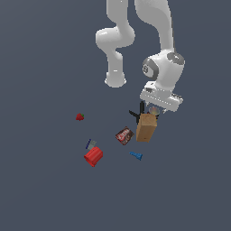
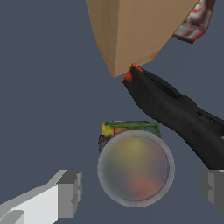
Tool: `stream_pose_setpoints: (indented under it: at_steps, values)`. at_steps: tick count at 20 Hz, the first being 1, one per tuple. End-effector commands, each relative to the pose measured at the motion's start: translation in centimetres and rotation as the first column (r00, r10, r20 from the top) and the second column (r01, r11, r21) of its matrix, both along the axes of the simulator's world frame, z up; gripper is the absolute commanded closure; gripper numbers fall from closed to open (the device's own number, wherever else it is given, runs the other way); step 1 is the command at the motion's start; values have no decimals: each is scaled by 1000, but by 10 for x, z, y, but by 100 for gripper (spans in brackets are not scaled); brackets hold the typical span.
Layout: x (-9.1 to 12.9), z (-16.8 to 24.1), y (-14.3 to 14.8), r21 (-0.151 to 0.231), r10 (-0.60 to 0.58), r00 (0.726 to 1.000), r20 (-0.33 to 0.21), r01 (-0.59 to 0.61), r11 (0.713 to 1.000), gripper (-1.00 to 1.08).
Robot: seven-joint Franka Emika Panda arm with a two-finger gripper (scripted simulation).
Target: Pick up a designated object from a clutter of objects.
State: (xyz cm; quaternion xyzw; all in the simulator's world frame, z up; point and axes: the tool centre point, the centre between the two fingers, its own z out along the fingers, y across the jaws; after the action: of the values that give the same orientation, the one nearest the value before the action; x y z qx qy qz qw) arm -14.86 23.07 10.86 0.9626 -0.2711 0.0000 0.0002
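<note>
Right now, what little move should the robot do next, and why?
Probably lower straight down. In the wrist view, the open tool has a finger on each side of the colourful can, not touching it. The black clamp lies close beside it, so descend carefully.

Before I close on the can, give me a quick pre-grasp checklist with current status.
1. Gripper jaws open: ok.
2. Can between the jaws: ok, one finger on each side.
3. Fingers clear of can: ok, gaps on both sides.
4. Black clamp clear of the far finger: not ok, it runs close to it.
5. Box clear of can: ok, apart.
6. Jaws low enough: cannot tell.
</note>
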Motion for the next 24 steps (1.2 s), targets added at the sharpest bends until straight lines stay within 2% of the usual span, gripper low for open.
stream_pose_setpoints:
  at_steps: [1,7,17,23,24]
  values:
    - [0,0,0,0,0,1000,0,0,1000,-92]
    - [-1,-9,0,1,0,1000,0,0,1000,-92]
    - [-2,-46,0,1,-2,1000,0,2,1000,-92]
    - [-1,-51,0,1,-3,1000,0,3,1000,-92]
    - [-1,-51,0,1,-3,1000,0,3,1000,108]
